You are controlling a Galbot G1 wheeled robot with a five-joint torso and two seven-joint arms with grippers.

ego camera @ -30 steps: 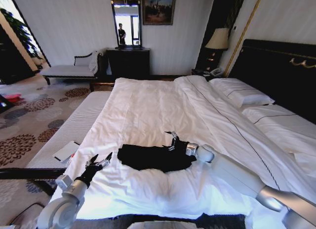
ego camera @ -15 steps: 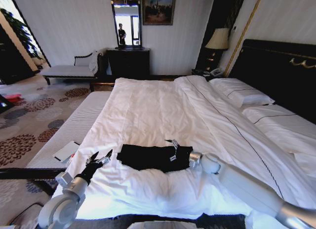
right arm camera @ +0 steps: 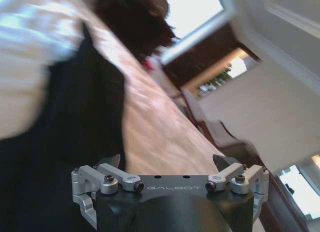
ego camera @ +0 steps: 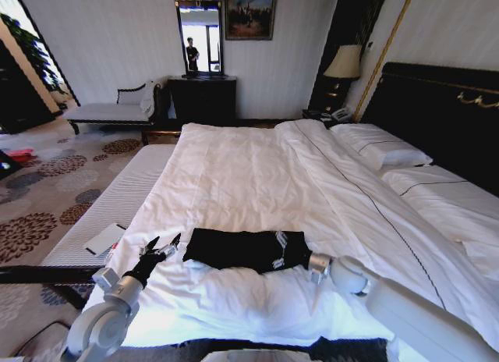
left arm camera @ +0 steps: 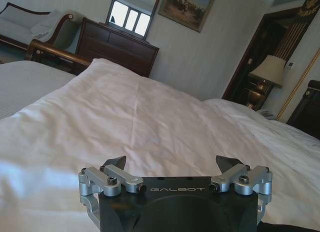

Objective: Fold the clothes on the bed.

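Note:
The clothes, a black T-shirt [ego camera: 234, 250], lie as a narrow folded band across the near part of the bed [ego camera: 249, 167], on its white duvet. My right gripper [ego camera: 279, 250] is low at the shirt's right end, open, with nothing between its fingers. In the right wrist view the open gripper [right arm camera: 167, 161] has black fabric [right arm camera: 65, 122] beside it. My left gripper [ego camera: 164, 242] hovers open just left of the shirt, clear of it. In the left wrist view it [left arm camera: 171, 162] faces bare duvet [left arm camera: 150, 122].
White pillows [ego camera: 382, 147] and the dark headboard [ego camera: 444, 104] are at the right. A pale striped bench [ego camera: 117, 198] carrying a flat white item [ego camera: 104, 239] runs along the bed's left side. A dresser [ego camera: 203, 97] and chaise [ego camera: 109, 111] stand at the far wall.
My right gripper has drawn back toward me and risen at the shirt's right end. The shirt now lies flatter there. The left gripper has barely moved.

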